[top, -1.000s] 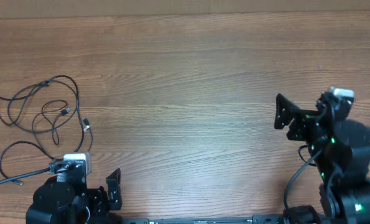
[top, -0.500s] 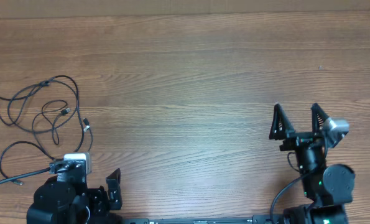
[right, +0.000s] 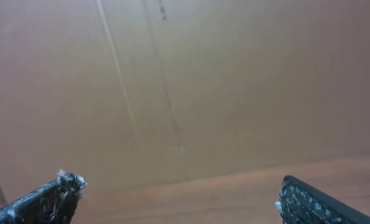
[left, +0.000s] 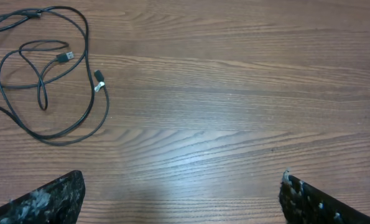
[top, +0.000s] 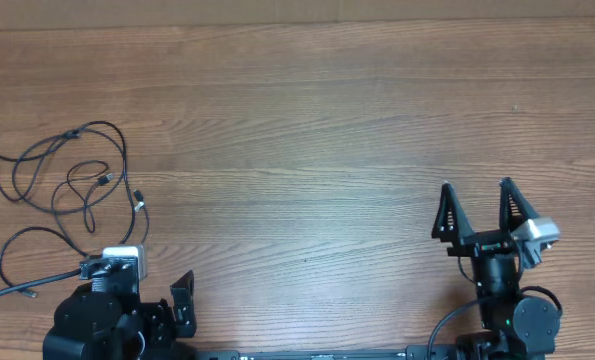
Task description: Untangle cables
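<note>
Overhead, we see the two fingers (top: 444,212) of the right gripper (top: 475,187) standing wide apart with only bare wood between them, so they hold nothing. In the right wrist view the same fingers (right: 41,200) sit in the two lower corners of the frame, again far from each other. Behind them is a plain brown surface with some faint lines, too blurred for us to name.

In the left wrist view the fingers (left: 51,200) of the left gripper (left: 181,177) are also spread wide and empty, one in each lower corner. From overhead only one finger (top: 183,298) of this gripper shows clearly, at the bottom left of the frame.

The right arm (top: 517,322) is at the lower right of the overhead frame, and the left arm (top: 95,318) is at the lower left. Both are above the wooden table (top: 297,120).

The cables (top: 105,179) lie on the wood at the left edge of the overhead frame, above the left arm and well apart from the right gripper. They are thin black cords in loose loops that cross over each other, with small plugs at the ends. In the left wrist view they fill the upper left corner, and one plug (left: 99,79) has a silver tip. No finger touches them. One strand runs down close to the left arm, but we cannot tell if it touches it.
</note>
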